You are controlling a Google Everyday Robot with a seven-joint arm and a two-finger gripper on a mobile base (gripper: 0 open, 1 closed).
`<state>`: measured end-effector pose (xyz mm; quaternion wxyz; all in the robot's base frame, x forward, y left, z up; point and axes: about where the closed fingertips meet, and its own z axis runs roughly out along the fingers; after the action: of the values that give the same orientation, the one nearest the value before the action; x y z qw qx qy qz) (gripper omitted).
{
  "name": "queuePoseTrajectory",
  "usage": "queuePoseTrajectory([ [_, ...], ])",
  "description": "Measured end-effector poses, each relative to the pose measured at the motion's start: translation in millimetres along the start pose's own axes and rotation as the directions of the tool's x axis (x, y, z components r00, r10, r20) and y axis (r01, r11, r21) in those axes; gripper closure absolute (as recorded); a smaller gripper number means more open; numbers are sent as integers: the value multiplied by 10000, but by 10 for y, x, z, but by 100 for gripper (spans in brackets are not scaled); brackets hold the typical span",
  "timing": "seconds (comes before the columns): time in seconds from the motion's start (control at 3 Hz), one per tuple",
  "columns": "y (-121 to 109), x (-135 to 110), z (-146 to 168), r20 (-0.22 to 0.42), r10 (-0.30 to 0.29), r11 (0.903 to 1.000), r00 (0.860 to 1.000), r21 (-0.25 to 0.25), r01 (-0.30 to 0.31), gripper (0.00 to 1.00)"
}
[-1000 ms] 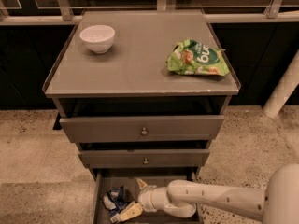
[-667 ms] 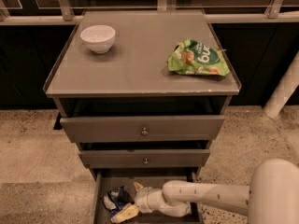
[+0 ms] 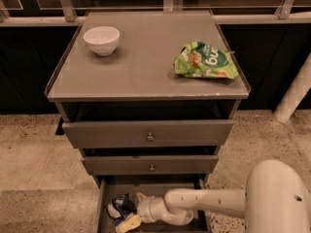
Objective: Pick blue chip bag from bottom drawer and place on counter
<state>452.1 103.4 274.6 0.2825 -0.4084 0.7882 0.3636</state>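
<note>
- camera view, only one: cabinet from above and front. Bottom drawer (image 3: pixel 103 204) is pulled open; the two shallower drawers above it are nearly shut.
- Blue chip bag (image 3: pixel 118 208) lies in the bottom drawer, left side, near the left wall. Not lifted.
- Gripper (image 3: pixel 131 211) is down inside that drawer, just right of the bag, with the arm (image 3: pixel 209 203) reaching in from the right.
- Fingers (image 3: pixel 127 222) are apart, one behind the bag and one in front, so they straddle its right part. Can't tell if they touch the foil.
- Step, imo: grasp phase, pre-close. Pick not made.
- Next move needs: close on the crinkly foil w/o it slipping out, lift straight up clear of the middle drawer front, then swing up onto the counter (image 3: pixel 146 76).
- Free spot on the counter is between the white bowl (image 3: pixel 101 39) and the green snack bag (image 3: pixel 205 60).
- Hidden/cut off: drawer front and part of its floor run off the bottom edge; the arm covers the drawer's right half; the bag is dark and its outline is hard to read.
</note>
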Motion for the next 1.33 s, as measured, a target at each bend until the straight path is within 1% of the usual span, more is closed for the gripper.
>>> queuePoseTrajectory([
  [0.33, -31, 100, 155, -101, 121, 9997, 9999, 200, -119, 0],
  [0.67, -162, 202, 390, -108, 385, 9981, 9992, 483, -379, 0],
  [1.0, -296, 315, 605, -271, 621, 9959, 9977, 671, -602, 0],
  [1.33, -401, 434, 747, -459, 897, 9933, 9949, 774, -860, 0],
])
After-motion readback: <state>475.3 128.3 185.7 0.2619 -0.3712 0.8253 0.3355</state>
